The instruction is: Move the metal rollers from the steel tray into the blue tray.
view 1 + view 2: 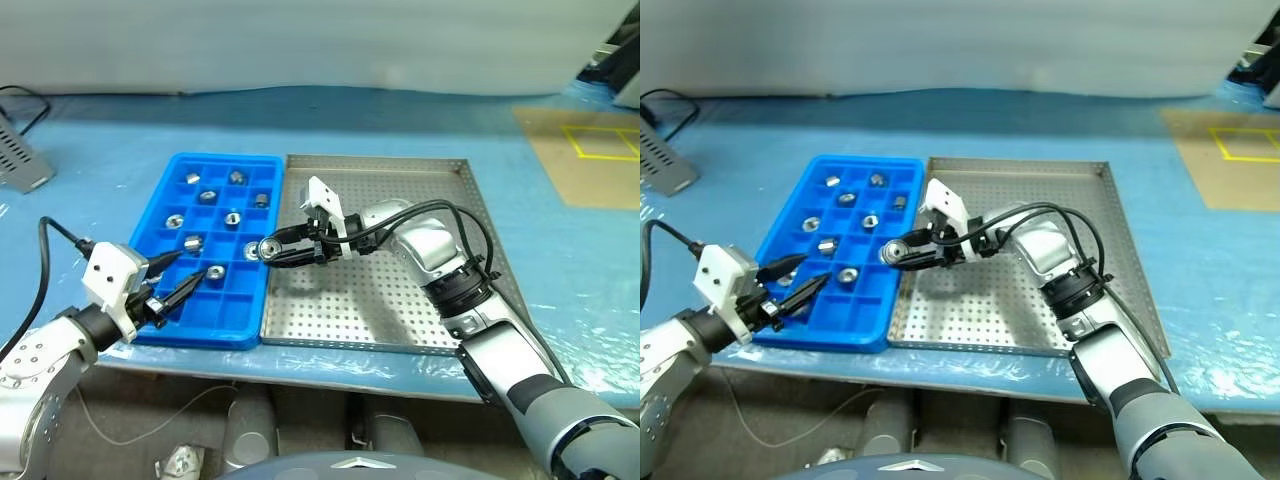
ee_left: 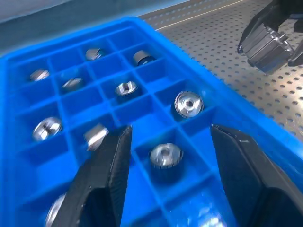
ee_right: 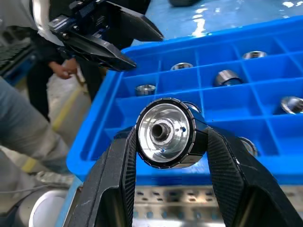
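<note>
Over the blue tray (image 1: 150, 300), left claw (image 1: 190, 268) gapes, empty.

Shiny metal rollers (image 3: 166, 133); glossy blue plastic tray (image 1: 160, 325); dull grey perforated steel tray (image 1: 400, 320).

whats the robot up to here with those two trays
The robot is moving metal rollers out of the steel tray into the blue tray. Its right end effector holds one roller at the blue tray's edge. The left end effector hovers open over the blue tray, where several rollers already sit in compartments.
</note>
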